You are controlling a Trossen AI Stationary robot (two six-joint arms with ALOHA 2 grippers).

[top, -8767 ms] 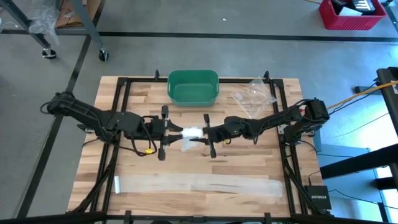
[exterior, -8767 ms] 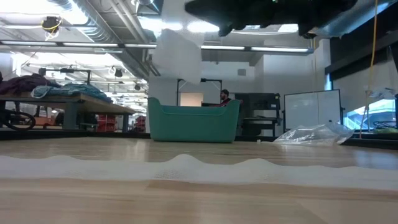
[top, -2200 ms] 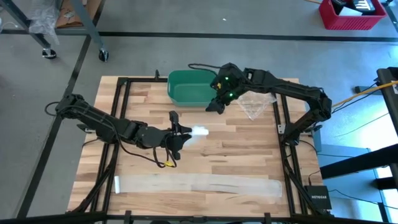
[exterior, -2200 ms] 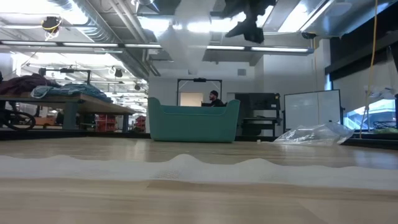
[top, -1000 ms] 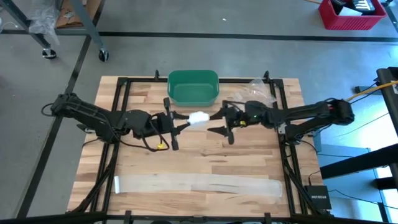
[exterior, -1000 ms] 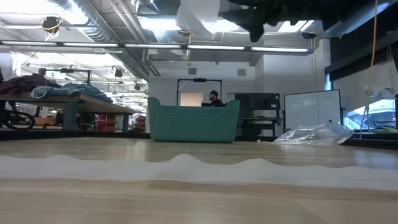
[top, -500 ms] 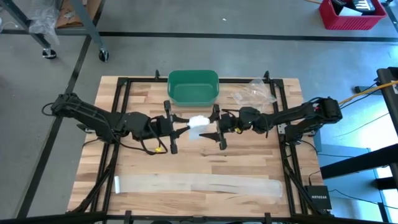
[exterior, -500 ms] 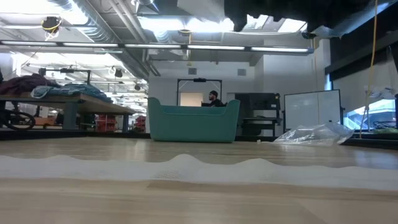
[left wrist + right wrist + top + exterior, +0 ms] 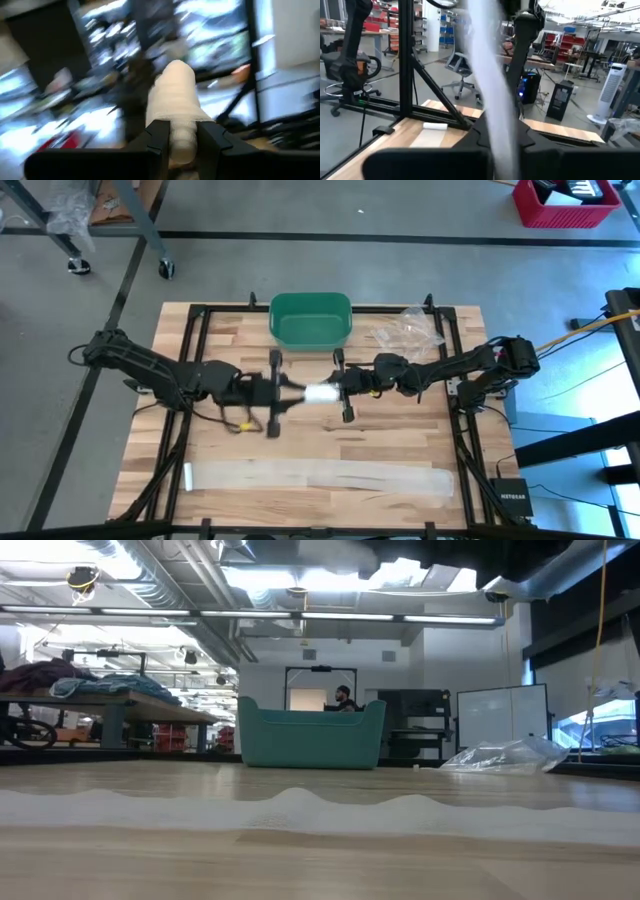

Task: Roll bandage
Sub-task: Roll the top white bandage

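Currently, you have the left gripper [image 9: 290,392] clamping the white rolled gauze bandage [image 9: 320,393] at table centre; the right gripper [image 9: 338,390] pinches its 3 o'clock end.

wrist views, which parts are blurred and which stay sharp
Left wrist view: the room behind smears into streaks, while the rolled bandage between the left claw fingers stays fairly crisp. Right wrist view: the bandage strip at the right claw is a soft white smear; the table frame behind is sharp.
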